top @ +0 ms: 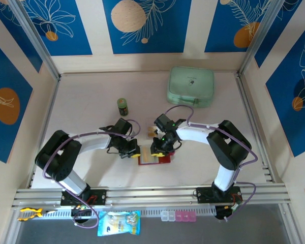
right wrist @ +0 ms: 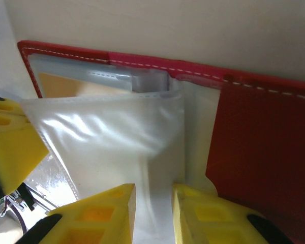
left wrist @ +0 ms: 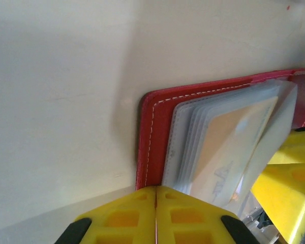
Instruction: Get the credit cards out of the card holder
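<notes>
Card holder (top: 153, 159) half hidden overhead; wrist views reveal a tan-orange card (left wrist: 229, 132) inside clear sleeves (right wrist: 117, 137). Left gripper (left wrist: 156, 203) closed tight; right gripper (right wrist: 153, 203) narrow around the sleeves, grip unclear.

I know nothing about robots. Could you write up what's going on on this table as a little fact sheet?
wallet: red, lying open on the table, clear sleeves fanned up
card: tan, inside a sleeve, not yet out
left fingers: shut, at the wallet's left edge
right fingers: apart, a clear sleeve between them; hold unclear
farther back: green case and small jar
</notes>
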You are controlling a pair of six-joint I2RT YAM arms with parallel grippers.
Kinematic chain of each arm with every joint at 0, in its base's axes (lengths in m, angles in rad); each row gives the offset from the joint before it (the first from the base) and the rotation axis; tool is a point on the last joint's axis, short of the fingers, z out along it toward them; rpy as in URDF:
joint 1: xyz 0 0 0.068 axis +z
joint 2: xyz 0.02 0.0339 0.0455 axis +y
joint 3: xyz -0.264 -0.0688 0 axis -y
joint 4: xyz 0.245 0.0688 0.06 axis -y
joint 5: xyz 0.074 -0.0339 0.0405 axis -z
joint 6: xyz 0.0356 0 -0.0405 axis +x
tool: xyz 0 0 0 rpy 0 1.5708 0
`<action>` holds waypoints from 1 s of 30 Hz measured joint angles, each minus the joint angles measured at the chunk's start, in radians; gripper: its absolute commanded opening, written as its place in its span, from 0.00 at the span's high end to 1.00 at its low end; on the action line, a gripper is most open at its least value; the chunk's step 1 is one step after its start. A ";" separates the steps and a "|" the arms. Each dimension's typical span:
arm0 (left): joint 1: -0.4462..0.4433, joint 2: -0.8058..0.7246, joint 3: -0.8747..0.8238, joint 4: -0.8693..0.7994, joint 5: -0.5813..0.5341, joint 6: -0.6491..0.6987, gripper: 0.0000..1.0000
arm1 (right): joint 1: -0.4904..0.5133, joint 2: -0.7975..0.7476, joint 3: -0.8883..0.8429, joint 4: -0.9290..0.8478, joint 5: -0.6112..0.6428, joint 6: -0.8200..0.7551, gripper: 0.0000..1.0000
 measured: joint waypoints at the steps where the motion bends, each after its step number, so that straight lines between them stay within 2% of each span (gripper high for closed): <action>1: 0.000 -0.007 0.001 0.001 0.000 0.000 0.91 | 0.000 0.000 -0.001 0.000 0.000 0.000 0.74; 15: -0.031 -0.032 0.006 0.104 0.056 -0.034 0.74 | -0.004 -0.002 -0.013 0.015 -0.004 0.000 0.74; 30: -0.049 0.029 0.018 0.173 0.103 -0.061 0.75 | -0.004 -0.014 -0.024 0.021 -0.004 0.000 0.75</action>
